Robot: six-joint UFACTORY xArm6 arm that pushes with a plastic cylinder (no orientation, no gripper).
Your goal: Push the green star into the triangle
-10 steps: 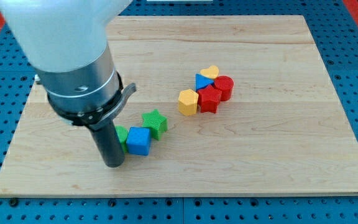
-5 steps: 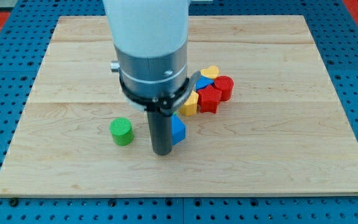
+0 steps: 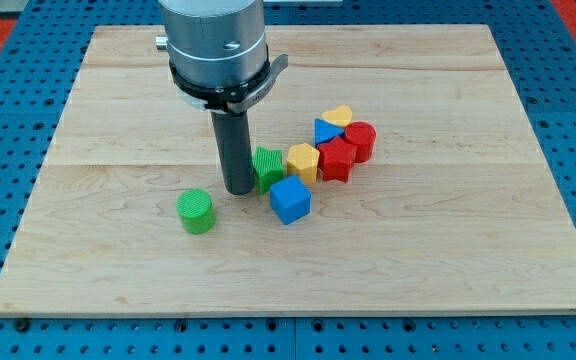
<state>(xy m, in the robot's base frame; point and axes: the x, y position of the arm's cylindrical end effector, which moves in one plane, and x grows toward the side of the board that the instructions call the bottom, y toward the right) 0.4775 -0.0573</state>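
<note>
The green star sits near the middle of the wooden board, touching the yellow hexagon on its right. The blue triangle lies further to the upper right, in a cluster with the yellow heart, a red star and a red cylinder. My tip stands against the green star's left side. The rod hides part of the star's left edge.
A blue cube lies just below and right of the green star. A green cylinder stands alone to the lower left of my tip. The board rests on a blue pegboard surface.
My tip moved from the board's left to the centre, pushing the green star and blue cube right. The star now touches the yellow hexagon; the green cylinder stayed behind.
</note>
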